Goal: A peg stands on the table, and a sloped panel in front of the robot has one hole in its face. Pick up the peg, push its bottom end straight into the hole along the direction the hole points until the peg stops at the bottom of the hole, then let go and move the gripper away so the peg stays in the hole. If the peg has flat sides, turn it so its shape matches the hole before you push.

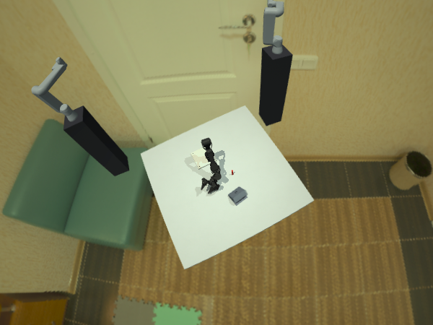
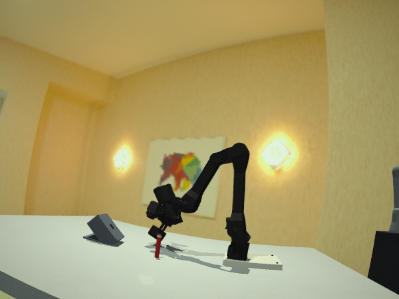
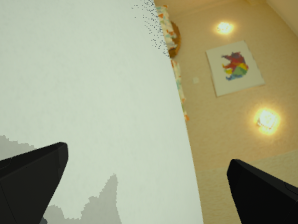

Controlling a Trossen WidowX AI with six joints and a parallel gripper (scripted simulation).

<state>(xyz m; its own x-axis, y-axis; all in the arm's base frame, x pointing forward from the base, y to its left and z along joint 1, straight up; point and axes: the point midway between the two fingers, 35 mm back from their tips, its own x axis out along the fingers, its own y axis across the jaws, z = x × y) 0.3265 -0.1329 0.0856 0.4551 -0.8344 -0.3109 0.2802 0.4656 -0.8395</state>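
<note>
- gripper (image 2: 159,231) fingers spread about as wide as they go, nothing held between them
- wrist view: the two dark fingers sit at the far left and far right edges, bare white table (image 3: 80,83), a grey shadow and the table's edge with the beige wall beyond it in the gap; no peg seen there
- exterior view: gripper hangs low over the table, angled down; one dark fingertip shows right at the peg's top
- peg (image 2: 157,246): red, thin, standing upright on the table; in exterior view its top overlaps the fingertip, cannot tell if they touch
- top view puts the peg (image 1: 232,172) apart from the gripper (image 1: 207,185), off to one side of the arm's forearm, so the overlap in the exterior view looks like line of sight only
- peg is not between the fingers
- sloped panel (image 2: 106,229): grey wedge block with one dark hole in its face, on the table well apart from the peg; in exterior view it lies left of the peg, in top view (image 1: 237,195) below and just right of it
- peg stands between the panel and the arm's white base plate (image 2: 254,260), nearer the gripper than either
- arm (image 2: 213,173) rises from the base plate, bends at the elbow and reaches down toward the peg's side
</note>
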